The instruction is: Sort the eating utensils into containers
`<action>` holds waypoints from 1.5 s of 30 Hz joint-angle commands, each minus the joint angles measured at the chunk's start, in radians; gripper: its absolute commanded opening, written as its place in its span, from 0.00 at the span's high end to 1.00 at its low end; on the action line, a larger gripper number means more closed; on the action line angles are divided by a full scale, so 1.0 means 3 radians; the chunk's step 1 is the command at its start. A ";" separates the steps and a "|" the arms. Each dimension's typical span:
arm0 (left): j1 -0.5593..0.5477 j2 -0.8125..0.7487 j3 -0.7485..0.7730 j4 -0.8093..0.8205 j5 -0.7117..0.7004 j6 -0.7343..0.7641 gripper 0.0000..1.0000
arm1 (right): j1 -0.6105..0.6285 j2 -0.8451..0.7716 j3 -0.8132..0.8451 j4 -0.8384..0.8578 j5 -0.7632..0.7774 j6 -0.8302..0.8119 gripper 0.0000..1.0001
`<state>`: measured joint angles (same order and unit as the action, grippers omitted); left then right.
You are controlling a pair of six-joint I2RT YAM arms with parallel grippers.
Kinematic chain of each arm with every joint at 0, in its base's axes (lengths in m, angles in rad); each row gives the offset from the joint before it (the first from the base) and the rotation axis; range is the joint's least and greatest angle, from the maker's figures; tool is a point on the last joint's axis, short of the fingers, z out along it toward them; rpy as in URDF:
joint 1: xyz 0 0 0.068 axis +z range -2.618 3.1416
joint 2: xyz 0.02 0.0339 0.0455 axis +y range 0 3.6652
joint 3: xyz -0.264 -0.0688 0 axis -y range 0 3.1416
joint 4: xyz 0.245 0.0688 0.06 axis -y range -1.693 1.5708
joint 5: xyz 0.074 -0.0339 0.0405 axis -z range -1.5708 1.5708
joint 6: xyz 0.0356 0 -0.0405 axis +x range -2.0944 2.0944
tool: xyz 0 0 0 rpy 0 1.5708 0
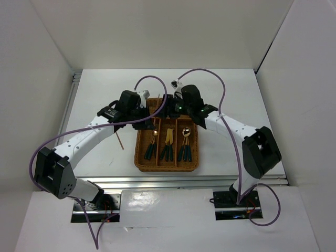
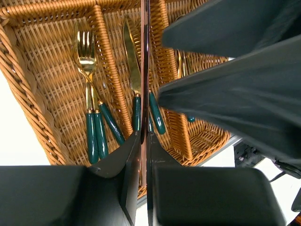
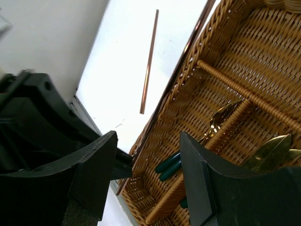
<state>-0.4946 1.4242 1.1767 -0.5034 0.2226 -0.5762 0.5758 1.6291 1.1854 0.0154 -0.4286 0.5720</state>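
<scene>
One loose thin reddish-brown chopstick [image 1: 119,140]: 9 o'clock of tan wicker tray [image 1: 137,157], axis 11-to-5.
Left end effector [image 2: 145,141]: your nearer one, clenching second chopstick [image 2: 145,70].
Right end effector [image 3: 148,141]: released.

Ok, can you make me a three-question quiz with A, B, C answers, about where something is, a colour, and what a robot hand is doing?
1. Where is the loose chopstick?
A) on the table, left of the tray
B) in the tray's middle slot
C) in the tray's right slot

2. What colour are the fork handles?
A) red
B) dark green
C) white

3. What is the left gripper doing?
A) open wide
B) shut on a fork
C) shut on the second chopstick

Answers:
1 A, the top view shows it lying on the white table beside the tray.
2 B, the left wrist view shows green handles below gold heads.
3 C, its fingers pinch the thin reddish stick.
</scene>
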 commanded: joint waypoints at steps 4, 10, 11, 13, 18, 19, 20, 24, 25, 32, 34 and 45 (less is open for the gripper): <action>-0.0018 0.0028 0.0153 0.0180 0.0102 0.0019 0.82 | 0.0182 0.0168 0.0134 0.0133 0.0166 -0.0132 0.37; -0.0018 0.0028 0.0184 0.0210 0.0163 0.0019 0.82 | 0.0249 0.0271 0.0231 0.0133 0.0293 -0.0132 0.49; -0.0018 0.0028 0.0184 0.0210 0.0163 0.0019 0.82 | 0.0249 0.0271 0.0267 0.0102 0.0293 -0.0132 0.50; -0.0018 0.0028 0.0118 0.0251 0.0163 -0.0012 0.82 | 0.0249 0.0302 0.0307 0.0072 0.0258 -0.0132 0.57; -0.0018 0.0028 0.0087 0.0282 0.0128 -0.0012 0.73 | 0.0249 0.0337 0.0435 -0.0066 0.0313 -0.0102 0.79; -0.0018 0.0028 0.0087 0.0252 0.0127 -0.0012 0.69 | 0.0249 0.0383 0.0476 -0.0123 0.0344 -0.0102 0.83; -0.0018 0.0028 0.0087 0.0251 0.0097 -0.0012 0.61 | 0.0249 0.0383 0.0558 -0.0229 0.0375 -0.0102 0.86; -0.0018 -0.0059 0.0128 0.0108 -0.0056 -0.0012 0.43 | 0.0137 0.0491 0.0778 -0.0516 0.0544 -0.0147 0.96; 0.0012 -0.0135 0.0163 0.0073 -0.0092 -0.0012 0.41 | 0.0096 0.0491 0.0814 -0.0552 0.0544 -0.0264 0.96; 0.0482 -0.0391 0.0092 -0.0163 -0.0353 0.0028 0.31 | -0.0099 0.0593 0.1157 -0.0879 0.1242 -0.1550 0.95; 0.0615 -0.0457 0.0092 -0.0229 -0.0353 0.0069 0.30 | -0.0099 0.0634 0.1243 -0.0880 0.1407 -0.1844 0.94; 0.1290 -0.0580 -0.0118 -0.0260 -0.0323 0.0203 0.30 | -0.0038 0.1411 0.1786 -0.1279 0.1802 -0.3153 0.97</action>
<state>-0.1368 1.2743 1.1549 -0.5777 0.1253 -0.5476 0.5426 2.0163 1.6665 -0.3092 0.0463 -0.2207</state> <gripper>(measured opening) 0.698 0.123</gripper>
